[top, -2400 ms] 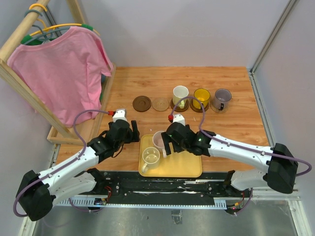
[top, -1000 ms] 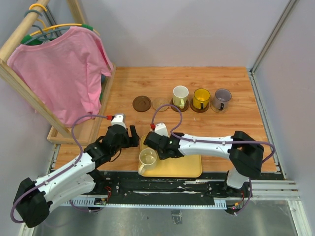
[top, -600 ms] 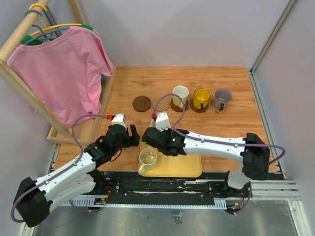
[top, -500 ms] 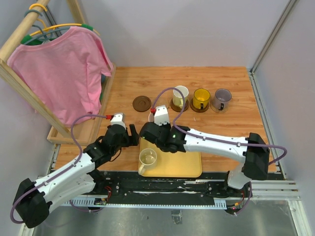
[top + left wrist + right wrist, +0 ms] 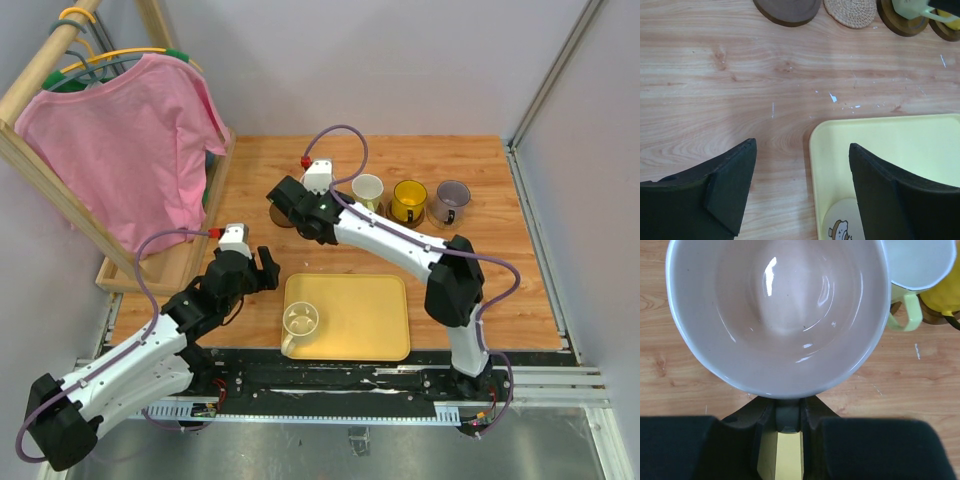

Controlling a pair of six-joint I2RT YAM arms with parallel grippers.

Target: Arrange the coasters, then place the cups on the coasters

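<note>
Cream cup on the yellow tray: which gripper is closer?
Left. The left gripper hovers just off the tray's back-left corner, close to the cream cup; the right gripper is away at the coasters, holding the pink cup.

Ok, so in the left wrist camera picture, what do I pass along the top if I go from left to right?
dark brown coaster → tan woven coaster → pale green cup, which sits on another dark coaster.

Robot lab cell: plain grey panel walls (image 5: 400, 60), aluminium frame post (image 5: 555, 70), wooden tabletop (image 5: 510, 250) boxed inside.
</note>
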